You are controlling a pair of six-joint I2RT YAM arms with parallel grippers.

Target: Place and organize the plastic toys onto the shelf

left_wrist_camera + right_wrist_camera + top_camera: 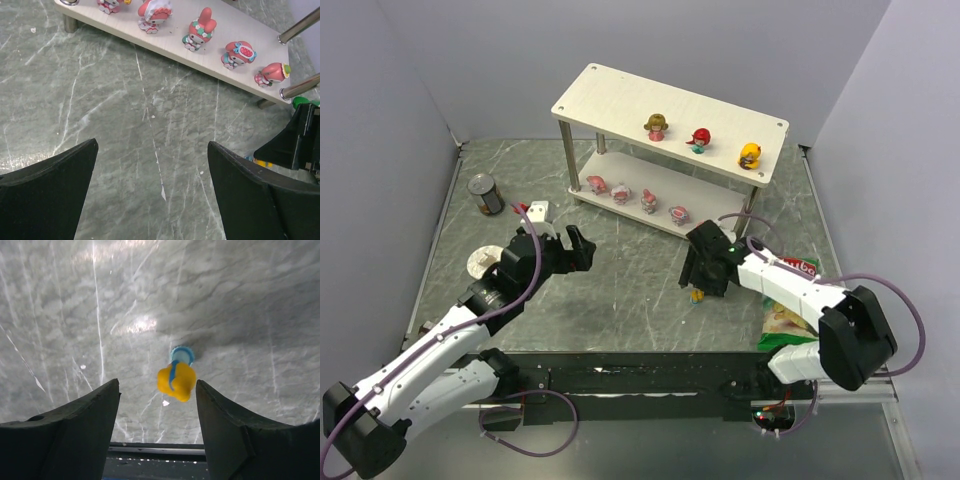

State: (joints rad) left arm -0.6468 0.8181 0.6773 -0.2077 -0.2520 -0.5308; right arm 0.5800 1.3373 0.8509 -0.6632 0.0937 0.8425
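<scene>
One yellow-blue toy (176, 380) beneath right gripper (157, 385), bag (782, 320) label illegible

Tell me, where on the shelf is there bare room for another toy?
The top board's left half, between its left edge and the brown-pink toy, is bare. The lower board is crowded: five pink toys line it.

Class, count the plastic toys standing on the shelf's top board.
3: a brown-pink toy toward the left of the overhead view, a red toy in the middle, an orange-yellow toy near the right end. The whole top board shows, so none is hidden.
</scene>
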